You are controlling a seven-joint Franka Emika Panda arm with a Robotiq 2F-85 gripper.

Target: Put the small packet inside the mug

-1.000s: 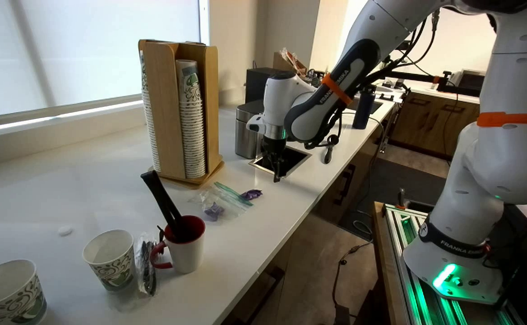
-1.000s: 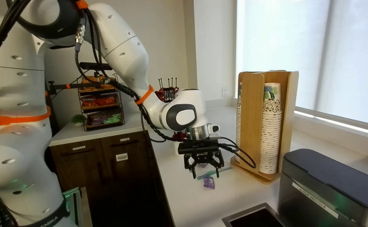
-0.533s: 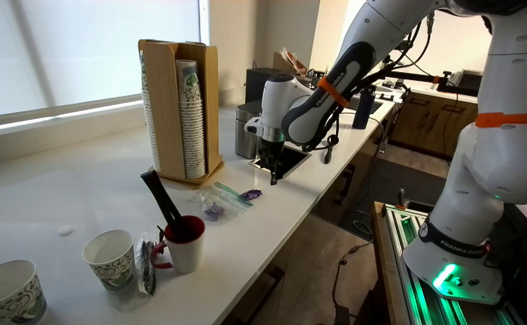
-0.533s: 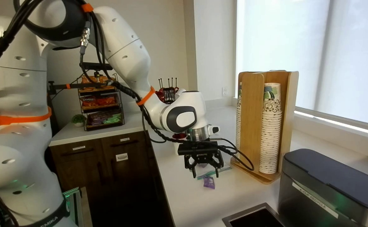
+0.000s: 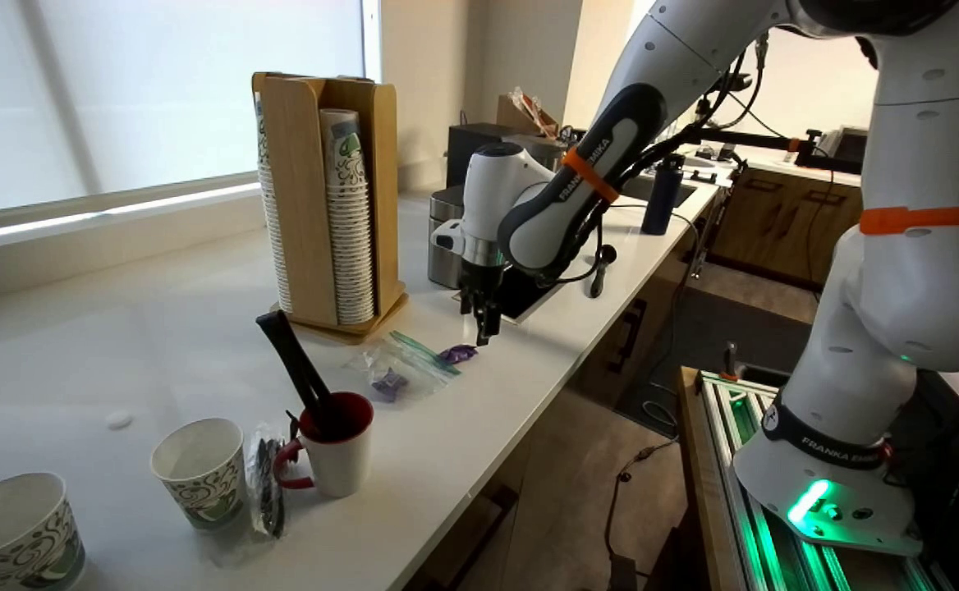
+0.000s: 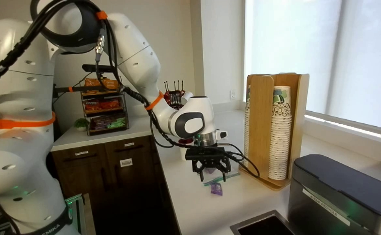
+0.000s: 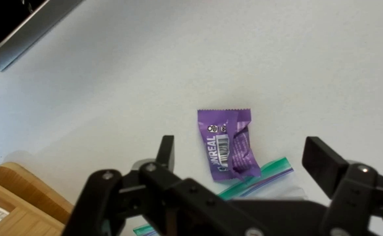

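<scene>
Looks down on a small purple packet [image 7: 222,141] marked UNREAL, on a white surface [image 7: 303,65]. Shows it between the fingers [image 7: 167,152] of the black gripper [image 7: 239,144], parted wide at its nine and three o'clock. Meets, at the packet's five o'clock, the green seal [image 7: 275,167] of a clear bag [image 7: 283,190]. Includes a wooden stand [image 7: 30,193] at eight, a metal frame [image 7: 30,31] at ten.
</scene>
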